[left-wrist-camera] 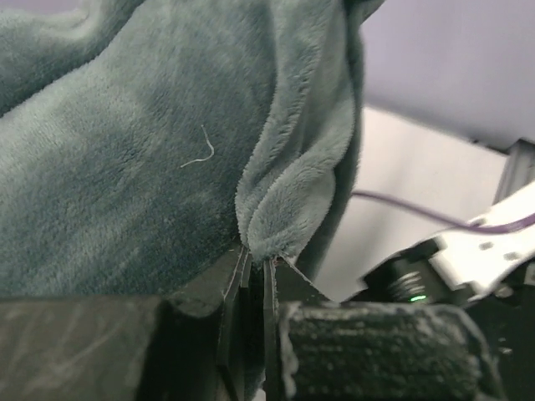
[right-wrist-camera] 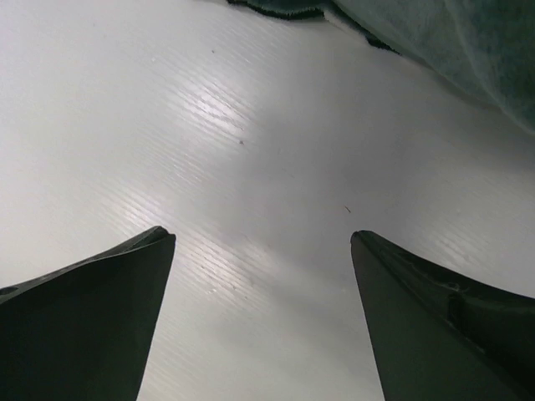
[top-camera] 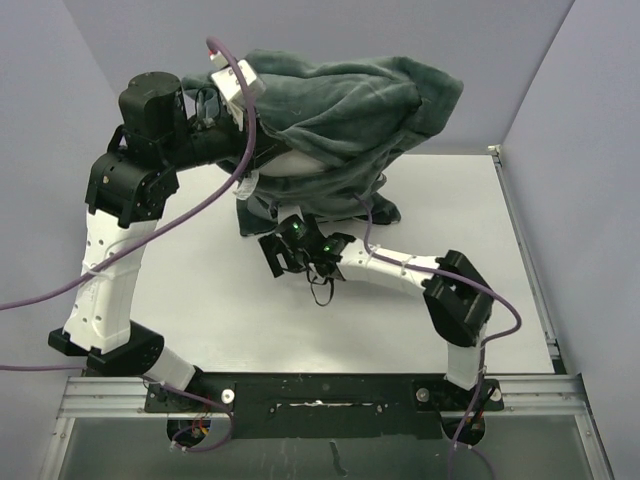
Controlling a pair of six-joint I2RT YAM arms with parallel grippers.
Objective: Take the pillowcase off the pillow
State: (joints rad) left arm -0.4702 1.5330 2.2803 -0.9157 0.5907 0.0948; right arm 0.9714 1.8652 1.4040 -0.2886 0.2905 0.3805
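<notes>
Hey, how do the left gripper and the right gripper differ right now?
The left gripper is shut on a fold of the pillowcase; the right gripper is open, holding nothing. The left gripper sits high, up in the fabric; the right gripper sits low over the table. Both are dark and two-fingered.

— Any room by my right gripper [right-wrist-camera: 261, 238]?
— Yes. There's bare table [right-wrist-camera: 251, 134] between its 2 spread fingers and just ahead of them.
— And beyond that?
— The pillowcase [top-camera: 340, 105] hangs across, its hem reaching the table. My left gripper [left-wrist-camera: 257, 263] is pinched on a fold, and fleece fills much of the view in front.
</notes>
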